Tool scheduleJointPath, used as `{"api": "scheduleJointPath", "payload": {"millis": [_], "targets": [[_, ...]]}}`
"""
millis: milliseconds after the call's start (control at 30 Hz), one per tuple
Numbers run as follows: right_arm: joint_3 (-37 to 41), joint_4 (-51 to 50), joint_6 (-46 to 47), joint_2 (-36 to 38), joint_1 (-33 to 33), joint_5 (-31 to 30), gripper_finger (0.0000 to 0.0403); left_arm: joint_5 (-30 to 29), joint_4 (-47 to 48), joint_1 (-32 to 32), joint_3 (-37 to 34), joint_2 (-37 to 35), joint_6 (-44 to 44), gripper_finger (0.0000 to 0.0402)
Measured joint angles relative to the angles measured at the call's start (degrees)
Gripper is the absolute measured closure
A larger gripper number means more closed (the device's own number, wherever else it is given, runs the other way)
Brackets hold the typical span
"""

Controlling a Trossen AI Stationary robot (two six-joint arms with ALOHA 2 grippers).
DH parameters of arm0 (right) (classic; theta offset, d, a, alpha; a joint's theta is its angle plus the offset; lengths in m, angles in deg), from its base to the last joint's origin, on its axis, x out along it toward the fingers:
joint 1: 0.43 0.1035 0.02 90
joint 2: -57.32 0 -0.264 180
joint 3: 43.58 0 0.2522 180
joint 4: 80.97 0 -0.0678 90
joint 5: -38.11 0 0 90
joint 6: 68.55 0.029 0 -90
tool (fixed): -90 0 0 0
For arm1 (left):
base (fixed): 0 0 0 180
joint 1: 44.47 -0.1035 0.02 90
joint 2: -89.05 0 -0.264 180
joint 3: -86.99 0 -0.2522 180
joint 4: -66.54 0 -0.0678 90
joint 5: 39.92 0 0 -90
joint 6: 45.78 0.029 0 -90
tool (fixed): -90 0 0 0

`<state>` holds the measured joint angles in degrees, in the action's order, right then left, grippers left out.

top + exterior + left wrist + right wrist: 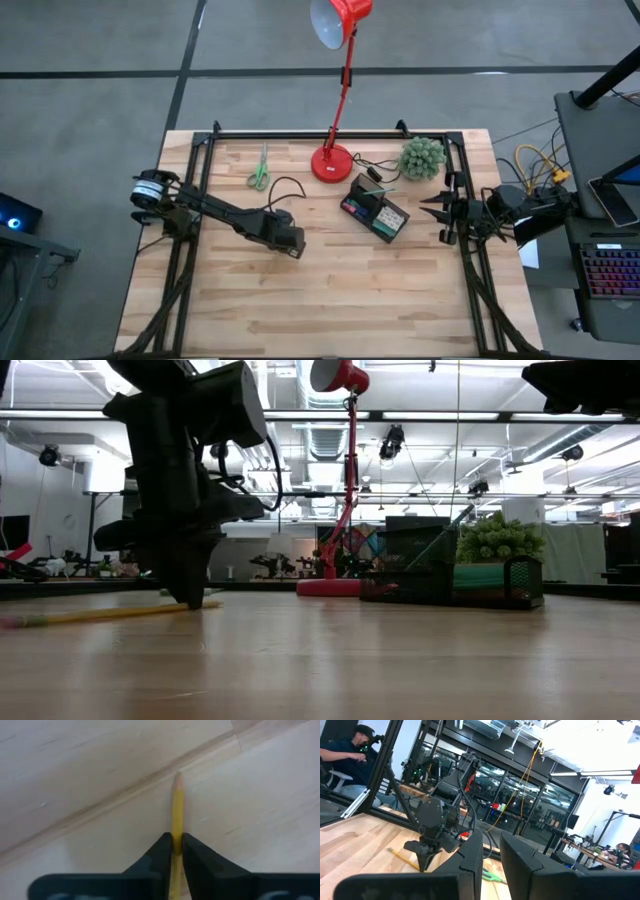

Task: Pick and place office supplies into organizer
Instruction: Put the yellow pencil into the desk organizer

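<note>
left gripper [173, 851] clamped on yellow pencil [177, 807], flat on table [340, 290]; right gripper [442, 217] idle

left gripper [176, 851] down at the table, fingers pinched — right gripper [441, 213] waits, parted.

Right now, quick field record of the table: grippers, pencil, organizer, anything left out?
left gripper: down at the table, shut on the yellow pencil
pencil: lying flat on the wood, not lifted
right gripper: waiting at the table's right edge, holding nothing
organizer: right of centre, some supplies already inside
scissors: loose near the far edge
lamp: beside the organizer
</note>
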<state>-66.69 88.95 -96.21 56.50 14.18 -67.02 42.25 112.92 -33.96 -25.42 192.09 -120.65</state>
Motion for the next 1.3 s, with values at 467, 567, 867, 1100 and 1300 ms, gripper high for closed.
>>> {"api": "scheduleJointPath", "payload": {"millis": [467, 567, 867, 1100, 1300], "targets": [[0.0, 0.0, -0.3, 0.0, 0.0, 0.0, 0.0346, 2.2, -0.1, -0.2, -0.3, -0.1, 13.9, 0.0397], [0.0, 0.0, -0.8, 0.0, 0.0, 0.0, 0.0346, 2.8, -0.2, -0.2, -0.1, -0.9, 15.8, 0.0397], [0.0, 0.0, -0.8, 0.0, 0.0, 0.0, 0.0346, 5.5, 2.0, -0.2, -0.3, -8.0, 17.5, 0.0398], [0.0, 0.0, -0.9, 0.0, 0.0, 0.0, 0.0346, 4.5, 1.4, -0.3, -0.2, -13.0, 20.4, 0.0398], [0.0, 0.0, -0.9, 0.0, 0.0, 0.0, 0.0346, 4.2, -0.1, -0.3, -0.2, -15.0, 24.5, 0.0398]]}}
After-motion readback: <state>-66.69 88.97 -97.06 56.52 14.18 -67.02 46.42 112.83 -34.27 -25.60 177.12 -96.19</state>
